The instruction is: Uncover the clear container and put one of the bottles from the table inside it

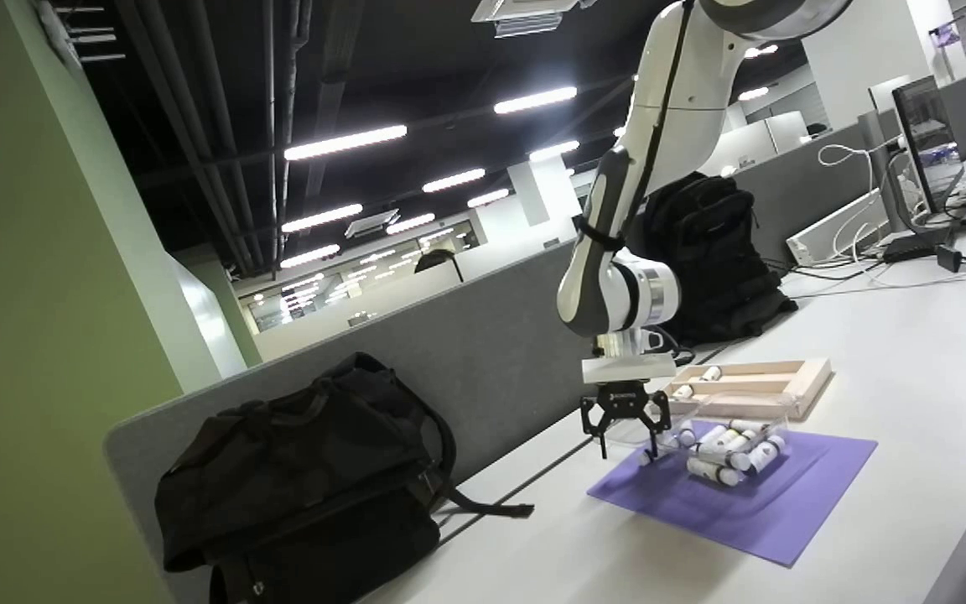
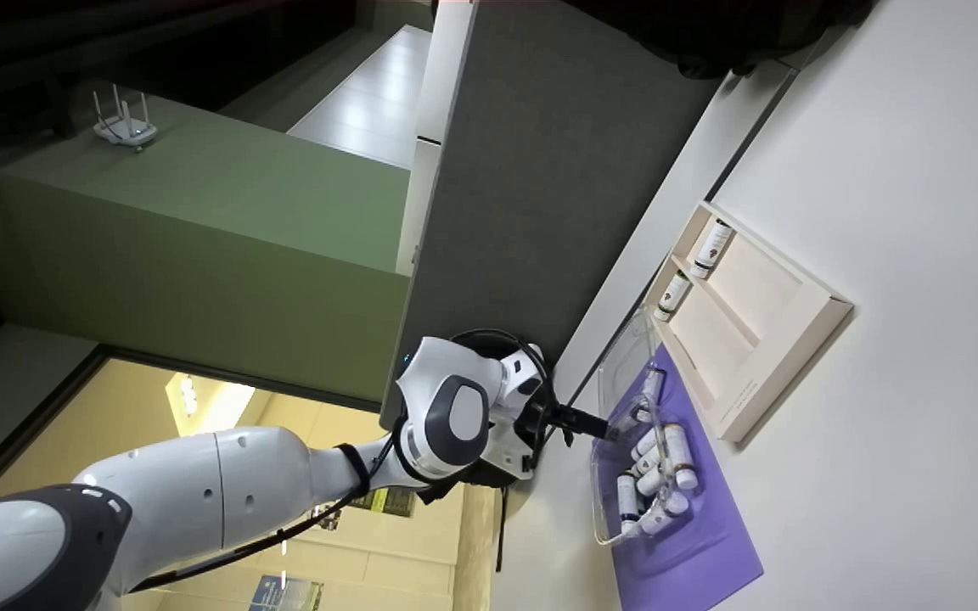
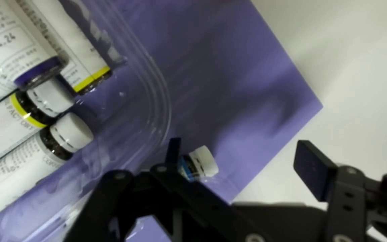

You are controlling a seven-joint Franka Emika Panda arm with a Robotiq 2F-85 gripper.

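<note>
- Worktop [image 1: 911, 361], grey partition [image 1: 516, 352] along one long edge; purple mat [image 1: 818, 478] between that edge and the free one.
- Clear container [image 3: 162, 107] on the mat, bottles [image 3: 22, 174] heaped within its outline.
- Gripper [image 1: 628, 451] low above the mat, toward the partition edge. Jaws apart.
- Blue-banded bottle [image 3: 204, 162] close beside the gripper, cap past the container's rim; contact can't be told.
- Wooden tray [image 2: 782, 373] just beside the mat, near the partition edge; two bottles [image 2: 712, 249] in separate compartments.

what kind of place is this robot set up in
Probably an open-plan office: a long pale desk runs along a low grey partition, and a monitor stands farther along the desk.
</note>
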